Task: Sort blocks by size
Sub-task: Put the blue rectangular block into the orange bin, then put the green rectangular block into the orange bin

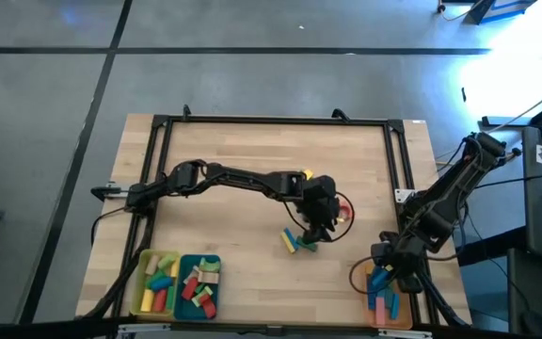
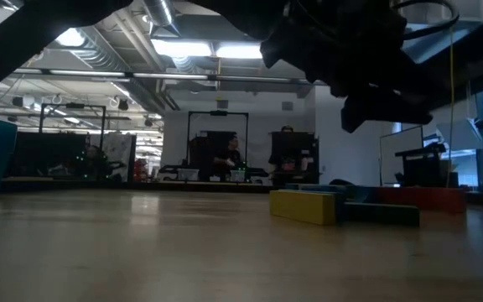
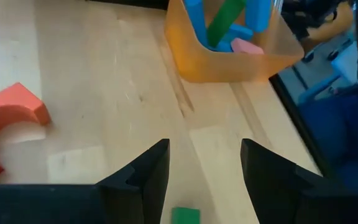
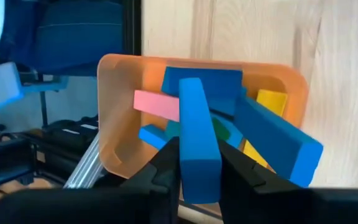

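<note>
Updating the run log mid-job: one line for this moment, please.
left end effector: open over table, near green block | right end effector: shut on long blue block, over orange tray

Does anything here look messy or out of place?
Yes: the blocks in the orange tray lie jumbled, and one long blue block sticks out over its rim. The right claw holds another blue block above it.

Robotics laboratory, open hall.
Exposed ceiling ducts [image 2: 153,21], strip lights [image 2: 212,50], equipment racks [image 2: 216,143] behind the wooden counter [image 1: 252,155]; concrete floor [image 1: 45,85] marked with dark lines.
</note>
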Available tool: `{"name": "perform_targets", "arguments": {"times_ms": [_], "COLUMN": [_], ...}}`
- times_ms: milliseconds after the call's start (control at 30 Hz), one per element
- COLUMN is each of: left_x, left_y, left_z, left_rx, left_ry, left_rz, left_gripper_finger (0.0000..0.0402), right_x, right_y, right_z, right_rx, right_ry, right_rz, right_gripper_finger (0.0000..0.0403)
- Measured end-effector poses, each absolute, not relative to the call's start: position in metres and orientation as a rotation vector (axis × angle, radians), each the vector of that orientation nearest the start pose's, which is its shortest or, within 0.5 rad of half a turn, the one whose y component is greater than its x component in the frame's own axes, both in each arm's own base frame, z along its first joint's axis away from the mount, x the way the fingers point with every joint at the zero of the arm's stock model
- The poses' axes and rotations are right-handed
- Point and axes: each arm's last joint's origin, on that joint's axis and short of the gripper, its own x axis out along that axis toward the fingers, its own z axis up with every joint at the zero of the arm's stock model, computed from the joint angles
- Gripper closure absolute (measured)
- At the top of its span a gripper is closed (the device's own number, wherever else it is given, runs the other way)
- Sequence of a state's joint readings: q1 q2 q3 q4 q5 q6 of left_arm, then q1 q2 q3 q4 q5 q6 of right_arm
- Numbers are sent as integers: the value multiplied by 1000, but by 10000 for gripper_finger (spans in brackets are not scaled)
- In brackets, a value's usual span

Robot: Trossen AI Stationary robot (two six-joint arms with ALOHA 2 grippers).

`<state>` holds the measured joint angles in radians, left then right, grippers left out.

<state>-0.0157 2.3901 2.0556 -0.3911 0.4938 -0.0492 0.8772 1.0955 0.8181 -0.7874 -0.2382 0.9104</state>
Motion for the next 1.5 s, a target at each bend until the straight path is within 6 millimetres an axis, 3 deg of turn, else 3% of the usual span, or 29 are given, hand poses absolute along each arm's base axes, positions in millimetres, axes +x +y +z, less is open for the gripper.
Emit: {"name": "perform_targets", "arguments": {"times_ms": [267,567,833,1167,1500], "left_x": [529,525,516,508,507], "left_y": [-45,-69,-68,-67,-67], "left_z": [193,188,179,149,136], "left_rx": [33,249,214,198,184], "left_ry": [726,770,906,989,986], "left_rz": [-564,-454,-409,-402,-390], "left_gripper_finger": [224,224,224,224,224], "right_x": [121,121,121,121,121], "right_y": [156,156,156,156,156], "right_z": [244,244,244,244,244], "right_rx": [434,432,432,432,432], "right_ry": [1415,1418,1417,1416,1416], "right_rz": [395,390,392,392,392], "right_gripper_finger": [300,234,226,226,226]}}
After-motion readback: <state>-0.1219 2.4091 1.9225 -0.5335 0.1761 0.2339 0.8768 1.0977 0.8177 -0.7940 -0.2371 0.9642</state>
